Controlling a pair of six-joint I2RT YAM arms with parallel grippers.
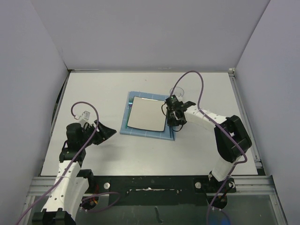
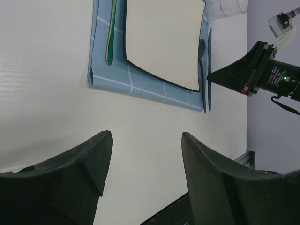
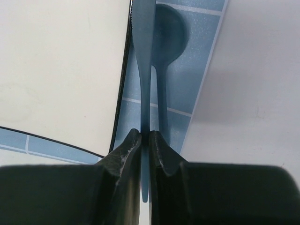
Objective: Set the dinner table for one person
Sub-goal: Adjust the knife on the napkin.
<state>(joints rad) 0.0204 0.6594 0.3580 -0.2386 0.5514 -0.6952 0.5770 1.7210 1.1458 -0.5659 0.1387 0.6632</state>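
The right claw [image 3: 145,133] pinches a blue knife [image 3: 143,70], its length running straight ahead along the plate [image 3: 61,61] beside the spoon [image 3: 168,28]; the dinner table [image 1: 140,154] lies below; the left claw [image 2: 146,138], spread, hangs farther off.

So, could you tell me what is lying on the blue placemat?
A white plate, a green utensil to one side, a blue spoon to the other. The plate hides the middle of the mat.

On one worktop [image 1: 140,157]: one placemat [image 1: 125,121], one plate [image 1: 147,113], one clear glass [image 2: 224,8]. Cutlery: one blue knife [image 3: 144,61], one blue spoon [image 3: 171,33], one green utensil [image 2: 111,37], kind unclear.
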